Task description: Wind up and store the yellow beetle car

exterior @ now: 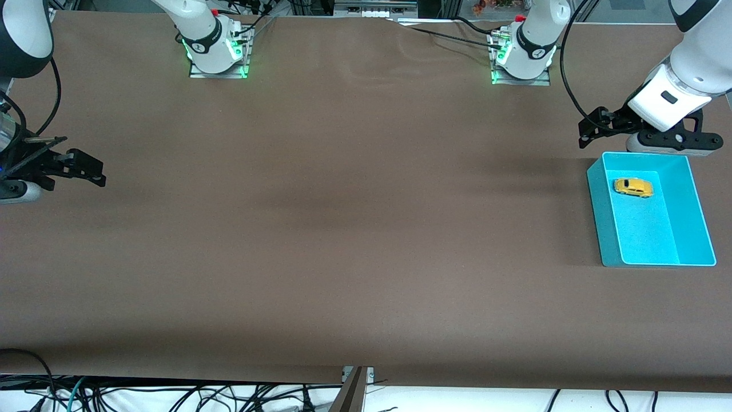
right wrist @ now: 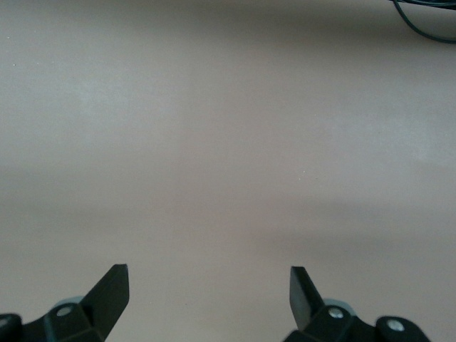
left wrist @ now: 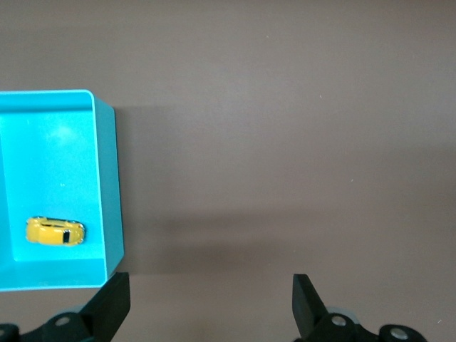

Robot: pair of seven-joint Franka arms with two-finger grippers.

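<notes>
one yellow beetle car (exterior: 633, 187) already lies in the turquoise bin (exterior: 686, 200) at frame right; storing looks done. left gripper (left wrist: 206, 303) and right gripper (right wrist: 206, 296) hang spread, empty.

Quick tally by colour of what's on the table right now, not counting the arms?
Yellow: 1, the tiny yellow beetle toy car, lying inside the bin.
Turquoise: 1, the rectangular turquoise plastic bin, at the left arm's end of the table.
Total: 2.

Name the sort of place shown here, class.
Probably a robotics lab: two arms bolted to a brown table, loose cables along its edge, and a yellow beetle car in a turquoise bin.
</notes>
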